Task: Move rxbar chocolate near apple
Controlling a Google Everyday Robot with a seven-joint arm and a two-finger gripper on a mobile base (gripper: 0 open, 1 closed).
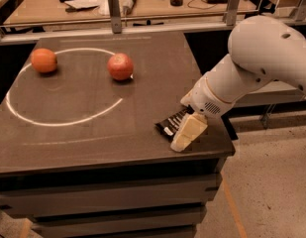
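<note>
— Whereabouts?
— End effector (188,133) low at the bench's (93,138) front right corner, over one end of the rxbar chocolate (168,125). Grasping or released: cannot tell.
— Hazards?
— Flat, slick black wrapper with crimped ends, lying near the edge; could skid off under a glancing push. Round, smooth reddish apple (120,66) well apart, by the white ring (58,123); liable to roll if nudged.
</note>
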